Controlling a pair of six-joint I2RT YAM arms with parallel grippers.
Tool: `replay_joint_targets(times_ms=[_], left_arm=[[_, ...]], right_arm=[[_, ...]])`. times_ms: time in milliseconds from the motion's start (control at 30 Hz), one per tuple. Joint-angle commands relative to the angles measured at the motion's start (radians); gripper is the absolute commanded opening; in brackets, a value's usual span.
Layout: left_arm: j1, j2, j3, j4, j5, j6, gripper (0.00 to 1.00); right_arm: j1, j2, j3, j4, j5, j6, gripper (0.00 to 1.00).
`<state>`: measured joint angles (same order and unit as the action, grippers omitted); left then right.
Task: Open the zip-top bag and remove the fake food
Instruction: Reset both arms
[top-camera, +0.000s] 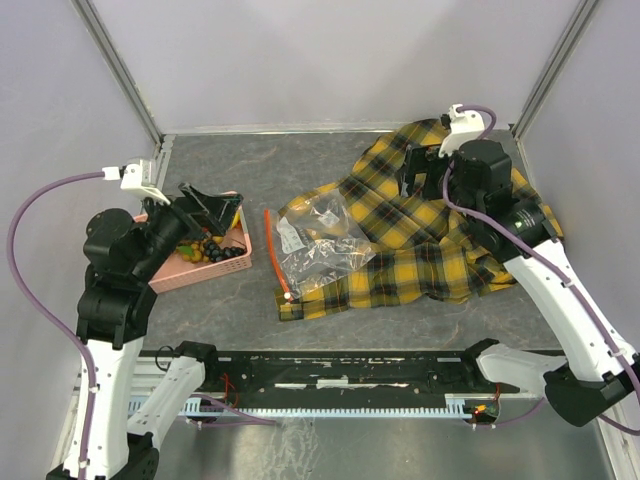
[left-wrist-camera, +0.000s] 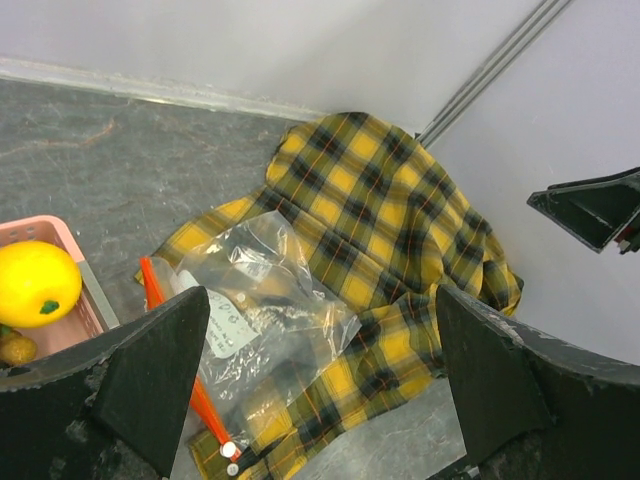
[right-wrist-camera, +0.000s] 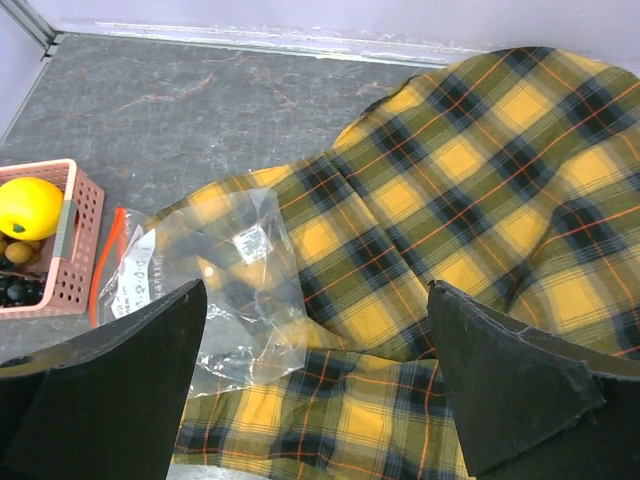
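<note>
The zip-top bag (top-camera: 318, 240) lies flat across the left edge of the plaid cloth (top-camera: 450, 240), its red-orange zip strip (top-camera: 275, 250) on the bare worktop (top-camera: 250, 165) just left of the cloth. Farther left of the cloth, fake food (top-camera: 212, 250) sits in a pink basket (top-camera: 190, 268). The left arm (top-camera: 115, 250) holds its jaws wide and empty there. The right arm (top-camera: 520, 225) holds its jaws wide and empty over the cloth's far part.

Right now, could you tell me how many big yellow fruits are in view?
1: the yellow fruit in the pink basket, left of the bag; others may be hidden.
</note>
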<state>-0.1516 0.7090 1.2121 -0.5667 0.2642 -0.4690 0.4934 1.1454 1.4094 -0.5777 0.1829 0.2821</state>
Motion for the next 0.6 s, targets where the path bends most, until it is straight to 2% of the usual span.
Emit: replay_joint_targets(times_ms=[0, 567], left_arm=[[0.006, 0.001, -0.022, 0.064, 0.042, 0.022, 0.99], [0.005, -0.005, -0.125, 0.171, 0.089, -0.034, 0.99]], right_arm=[[0.011, -0.054, -0.007, 0.015, 0.069, -0.045, 0.99], [0.022, -0.104, -0.064, -0.009, 0.114, -0.097, 0.99]])
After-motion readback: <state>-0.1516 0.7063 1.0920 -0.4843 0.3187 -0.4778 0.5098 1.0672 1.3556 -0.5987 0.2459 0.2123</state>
